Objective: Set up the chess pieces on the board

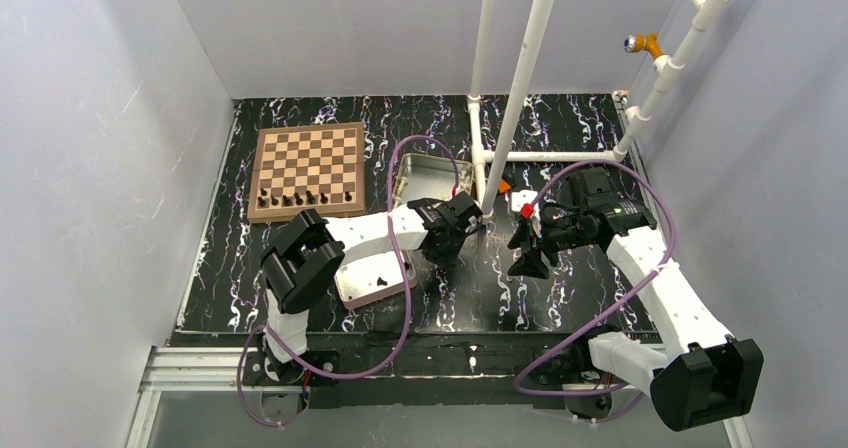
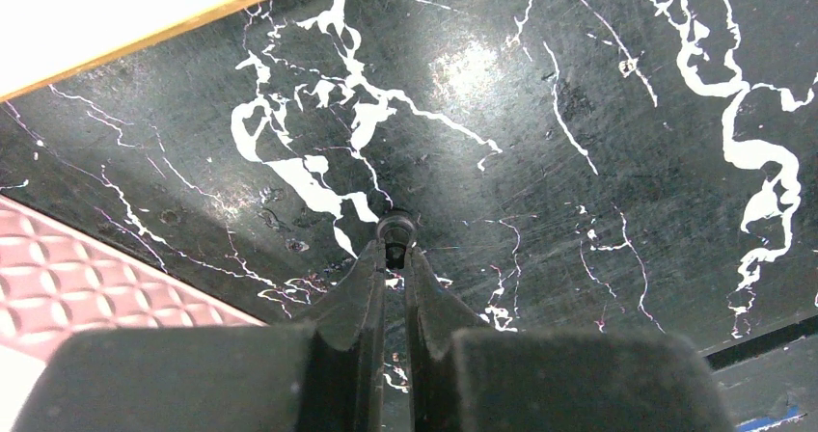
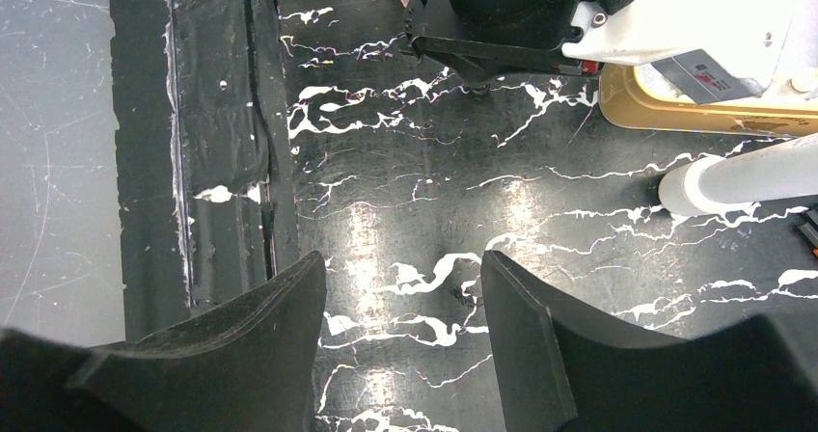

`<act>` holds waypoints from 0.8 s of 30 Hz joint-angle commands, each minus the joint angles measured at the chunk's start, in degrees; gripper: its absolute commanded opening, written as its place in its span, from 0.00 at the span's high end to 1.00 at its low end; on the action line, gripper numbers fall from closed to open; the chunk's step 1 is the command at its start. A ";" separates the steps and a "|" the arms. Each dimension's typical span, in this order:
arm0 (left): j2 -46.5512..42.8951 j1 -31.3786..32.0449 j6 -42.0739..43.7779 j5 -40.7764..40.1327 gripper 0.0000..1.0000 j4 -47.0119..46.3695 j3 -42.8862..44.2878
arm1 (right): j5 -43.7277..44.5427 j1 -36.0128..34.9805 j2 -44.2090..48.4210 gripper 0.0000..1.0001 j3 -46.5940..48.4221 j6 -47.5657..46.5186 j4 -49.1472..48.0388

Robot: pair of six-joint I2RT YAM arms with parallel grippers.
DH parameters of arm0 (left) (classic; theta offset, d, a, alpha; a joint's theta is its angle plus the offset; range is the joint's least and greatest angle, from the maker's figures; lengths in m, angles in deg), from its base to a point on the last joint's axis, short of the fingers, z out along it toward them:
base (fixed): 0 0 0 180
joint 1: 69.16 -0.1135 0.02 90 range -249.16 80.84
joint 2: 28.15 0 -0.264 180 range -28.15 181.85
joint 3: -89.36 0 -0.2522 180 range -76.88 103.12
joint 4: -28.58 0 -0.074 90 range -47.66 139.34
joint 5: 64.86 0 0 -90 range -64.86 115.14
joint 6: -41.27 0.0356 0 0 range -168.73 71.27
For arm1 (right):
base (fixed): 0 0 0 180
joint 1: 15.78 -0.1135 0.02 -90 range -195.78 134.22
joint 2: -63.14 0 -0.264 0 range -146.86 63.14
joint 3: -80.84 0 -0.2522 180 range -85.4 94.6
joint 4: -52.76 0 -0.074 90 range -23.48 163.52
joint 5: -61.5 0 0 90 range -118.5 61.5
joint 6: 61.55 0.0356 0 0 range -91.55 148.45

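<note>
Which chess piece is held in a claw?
The chess piece pinched at the left claw's tips, over the black table. Some other pieces stand in a row along the board's near edge.

Metal tin (image 1: 425,184) beside white pipes (image 1: 520,98)

The top view looks steeply down from high behind the near edge, taking in the whole tabletop (image 1: 500,308); both wrist views sit close above it; the right wrist view also catches the left tool (image 3: 477,80).
</note>
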 commanded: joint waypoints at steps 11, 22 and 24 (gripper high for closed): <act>-19.89 -2.78 1.15 1.72 1.00 9.34 -2.88 | -2.11 0.33 -0.78 0.32 0.93 -0.55 0.46; -33.39 -35.49 8.07 -3.85 1.00 20.12 -2.03 | -2.89 0.33 -2.20 0.32 2.58 2.78 -2.63; -31.46 -41.54 9.31 -4.00 1.00 18.97 -0.44 | -3.28 0.33 -2.81 0.32 2.84 4.01 -3.92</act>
